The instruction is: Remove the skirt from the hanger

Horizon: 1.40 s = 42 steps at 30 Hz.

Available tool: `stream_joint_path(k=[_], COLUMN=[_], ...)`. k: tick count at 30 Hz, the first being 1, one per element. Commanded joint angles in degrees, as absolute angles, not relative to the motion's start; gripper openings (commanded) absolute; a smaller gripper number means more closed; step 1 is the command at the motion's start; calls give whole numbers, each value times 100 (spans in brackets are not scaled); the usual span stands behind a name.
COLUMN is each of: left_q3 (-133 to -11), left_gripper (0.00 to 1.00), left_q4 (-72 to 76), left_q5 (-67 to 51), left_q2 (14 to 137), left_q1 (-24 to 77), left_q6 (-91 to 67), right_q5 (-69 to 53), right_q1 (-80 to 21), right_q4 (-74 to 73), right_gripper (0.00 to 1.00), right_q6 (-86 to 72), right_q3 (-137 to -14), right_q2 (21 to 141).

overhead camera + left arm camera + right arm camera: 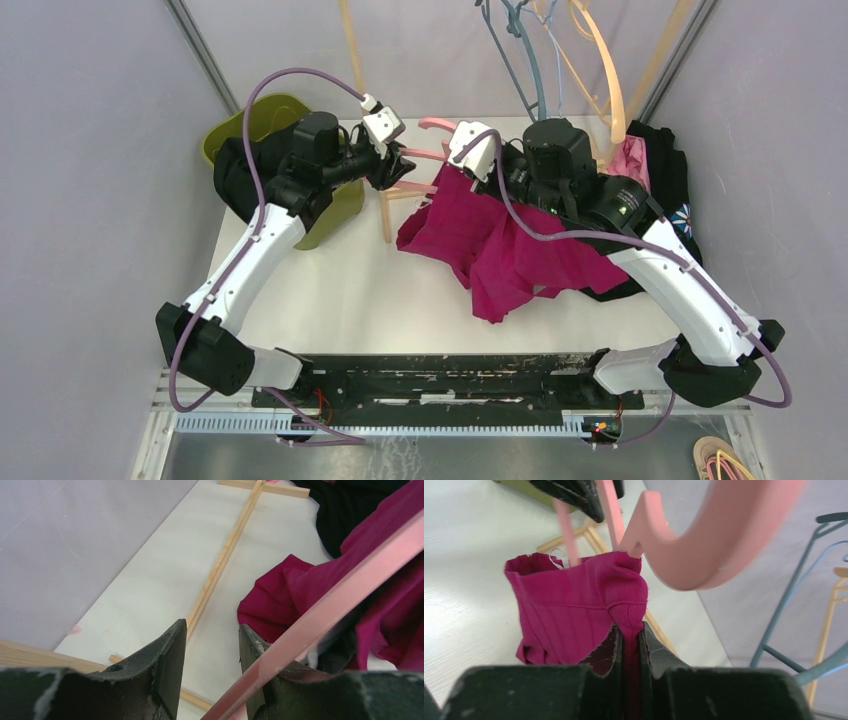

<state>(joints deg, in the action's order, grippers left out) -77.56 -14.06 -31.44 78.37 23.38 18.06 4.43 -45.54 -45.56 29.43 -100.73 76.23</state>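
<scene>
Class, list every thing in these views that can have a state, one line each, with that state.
magenta skirt, waistband on the hanger, lower part crumpled on the table
pink hanger, lifted above the table, skirt not yet off
right gripper, shut on the skirt's waistband
left gripper, jaws apart, hanger bar against one finger
black garment, heaped at the table's back right

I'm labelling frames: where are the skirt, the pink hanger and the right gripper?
skirt [574, 615], right wrist view, ribbed front.
pink hanger [709, 565], right wrist view, curved hook.
right gripper [629, 631], right wrist view, between fingertips.
</scene>
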Motion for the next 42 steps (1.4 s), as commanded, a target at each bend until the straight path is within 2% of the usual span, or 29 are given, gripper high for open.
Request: stream_joint_path(k=[1,7,15,16,19,21,24,30,37,42], left_q3=[-7994,-8064,-8007,-8038,-8139,-8155,-8140,-8299,-8495,-8370], left_gripper=[3,3,4,7,38,48,57,66,68,66], left_q4=[-723,-740,-644,-676,-841,-914,-1021,-1540,-1406,-1155], left_q5=[-3630,-3625,-3724,-3817,-4133,-4314,-4417,-3904,-3320,-3503], left_q2=[7547,7584,7476,7436,7317,7259,7188,7054,6987,7026], left_q1=[2381,2368,2380,2375,2380,2382,2380,2380,2374,2376], left_q6=[1411,1399,1269,1263,1367,1442,1524,2040,2237,2096], right_q5=[580,670,1464,1459,1350,1320,1267,1283,1232,968], right_q1=[-4491,-4496,-4491,-4491,-4491,-4491,-4491,-4491,-4492,-4492], right_q4=[-4250,-4163,-3922,-3921,-3901,-3900,-3903,-3927,-3894,-4018], right_gripper=[2,1,1,1,1,1,1,1,1,1], right_q6=[2801,2629,2633,2612,2510,2491,2520,2540,2484,2332], right_q3=[-9956,-10001,-10562,-10597,-10652,-10747,-10889,-10928,-10941,-11017], right_q2=[7607,7610,7811,7843,7897,7949,7987,7980,7973,7963])
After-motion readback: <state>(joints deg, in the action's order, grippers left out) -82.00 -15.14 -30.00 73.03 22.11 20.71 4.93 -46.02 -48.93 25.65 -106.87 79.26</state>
